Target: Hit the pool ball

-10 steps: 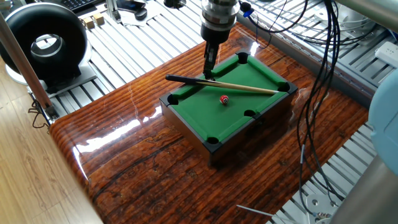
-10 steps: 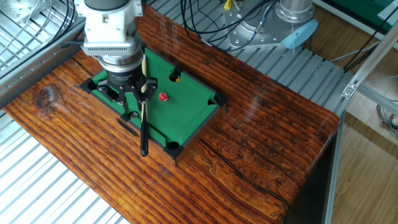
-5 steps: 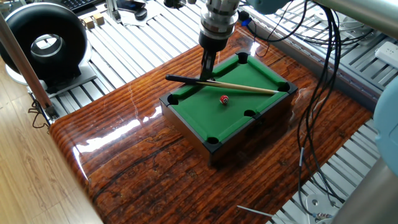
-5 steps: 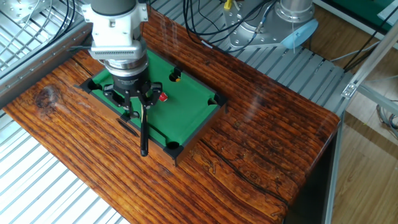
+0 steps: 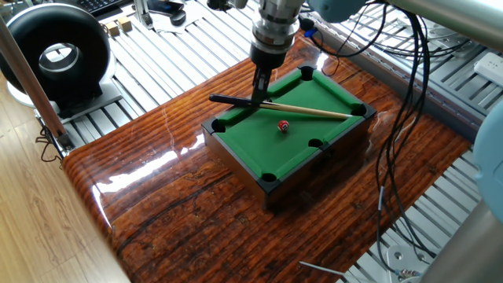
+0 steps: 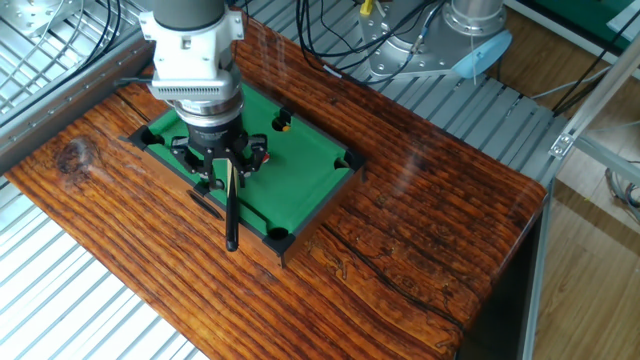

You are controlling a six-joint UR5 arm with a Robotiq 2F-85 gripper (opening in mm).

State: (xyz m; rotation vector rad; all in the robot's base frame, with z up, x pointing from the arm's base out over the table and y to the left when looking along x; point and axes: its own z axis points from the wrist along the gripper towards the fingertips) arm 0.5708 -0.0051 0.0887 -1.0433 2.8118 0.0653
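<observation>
The pool ball [image 5: 282,126] is a tiny red ball with a white spot, lying near the middle of the green felt of the small pool table [image 5: 236,130]. The cue stick [image 5: 306,111] lies across the table's rails, with its black butt sticking out past the left rail. My gripper [image 5: 258,97] points straight down over the cue near its butt end, left of the ball. In the other fixed view my gripper [image 6: 228,176] has its jaws spread, one either side of the cue [image 6: 231,215]. The ball [image 6: 263,157] just shows beside the right finger.
The pool table [image 6: 320,185] stands on a glossy wooden tabletop [image 5: 173,196]. A small yellow and black item [image 6: 283,122] sits by a far pocket. A black round device [image 5: 56,55] stands at the back left. Cables [image 5: 409,118] hang at the right.
My gripper has shifted a little along the cue towards its butt and nearer the ball in the other fixed view. The cue and the ball have not moved.
</observation>
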